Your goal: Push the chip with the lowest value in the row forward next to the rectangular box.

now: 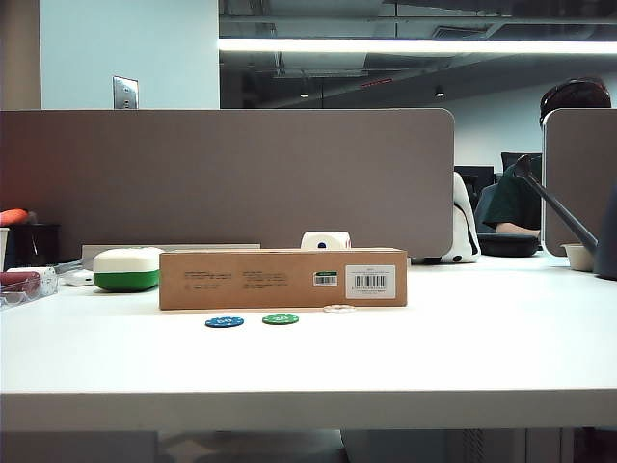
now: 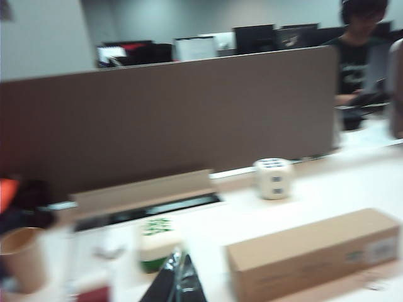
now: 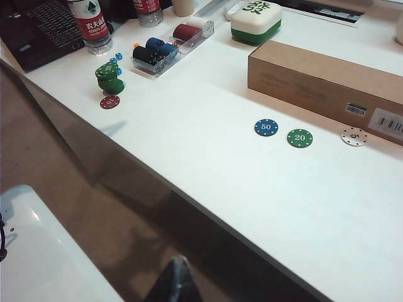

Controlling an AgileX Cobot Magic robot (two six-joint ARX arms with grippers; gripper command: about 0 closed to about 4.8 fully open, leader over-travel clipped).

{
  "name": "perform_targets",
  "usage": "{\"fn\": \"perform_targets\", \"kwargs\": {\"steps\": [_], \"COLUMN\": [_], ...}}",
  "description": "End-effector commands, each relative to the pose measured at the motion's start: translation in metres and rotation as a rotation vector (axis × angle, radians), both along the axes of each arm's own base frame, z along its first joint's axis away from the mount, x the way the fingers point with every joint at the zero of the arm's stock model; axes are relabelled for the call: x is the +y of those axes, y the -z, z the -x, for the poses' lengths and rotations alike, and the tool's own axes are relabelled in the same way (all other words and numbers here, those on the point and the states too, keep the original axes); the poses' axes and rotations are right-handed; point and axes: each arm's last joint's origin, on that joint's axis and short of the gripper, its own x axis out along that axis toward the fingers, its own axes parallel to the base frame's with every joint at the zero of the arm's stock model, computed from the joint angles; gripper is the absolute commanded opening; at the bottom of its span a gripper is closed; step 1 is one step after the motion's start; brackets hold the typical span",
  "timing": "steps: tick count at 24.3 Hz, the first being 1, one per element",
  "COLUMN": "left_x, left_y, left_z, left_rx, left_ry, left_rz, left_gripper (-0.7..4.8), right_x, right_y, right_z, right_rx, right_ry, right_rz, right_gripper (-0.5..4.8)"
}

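White tabletop (image 1: pixel 308 367) with the rectangular box (image 1: pixel 282 279) lying lengthwise, barcode label toward the exterior camera. In the exterior view the row comprises the blue chip (image 1: pixel 224 322), marked 50 in the right wrist view, the green chip (image 1: pixel 281 319), marked 20, and the white chip (image 1: pixel 338 309), marked 5. The white chip lies at 2 o'clock from the green chip, just beside the box's front face below the barcode label; contact cannot be resolved. A white-and-green case (image 1: pixel 127 269) sits at 9 o'clock from the box. Left claw (image 2: pixel 174 282) appears only as blurred dark tips above the tabletop near the case, apparently pressed together. Right claw (image 3: pixel 175 280) shows one dark tip off the tabletop edge; it is closed and empty.
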Motion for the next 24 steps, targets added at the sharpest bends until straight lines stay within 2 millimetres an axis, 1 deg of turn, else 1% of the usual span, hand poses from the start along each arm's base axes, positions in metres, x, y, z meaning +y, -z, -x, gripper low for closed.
{"fn": "perform_targets", "kwargs": {"steps": [1, 3, 7, 10, 12, 19, 21, 24], "left_x": [0.005, 0.007, 0.011, 0.012, 0.012, 0.014, 0.014, 0.013], "left_y": [0.004, 0.014, 0.044, 0.064, 0.082, 0.106, 0.110, 0.110], "left_z": [0.000, -0.003, -0.008, -0.010, -0.014, -0.018, -0.018, -0.018], "left_rx": [0.000, 0.024, 0.086, 0.108, 0.105, 0.109, 0.147, 0.148], "left_ry": [-0.103, -0.140, -0.176, -0.175, -0.126, -0.140, -0.143, -0.139], "left_rz": [-0.012, -0.005, 0.039, 0.111, 0.131, 0.128, 0.126, 0.122], "left_gripper": [-0.05, -0.05, -0.05, -0.05, -0.05, -0.05, -0.05, -0.05], "right_x": [0.000, 0.000, 0.000, 0.000, 0.000, 0.000, 0.000, 0.000], "right_y": [-0.002, -0.002, -0.002, -0.002, -0.002, -0.002, -0.002, -0.002], "right_z": [0.000, 0.000, 0.000, 0.000, 0.000, 0.000, 0.000, 0.000], "right_rx": [-0.001, 0.000, 0.000, -0.001, -0.001, -0.001, 0.000, 0.000], "right_ry": [0.005, 0.005, 0.005, 0.005, 0.005, 0.005, 0.005, 0.005], "right_rz": [-0.015, -0.015, -0.015, -0.015, -0.015, -0.015, -0.015, -0.015], "right_gripper": [-0.06, -0.06, -0.06, -0.06, -0.06, -0.06, -0.06, -0.06]}}
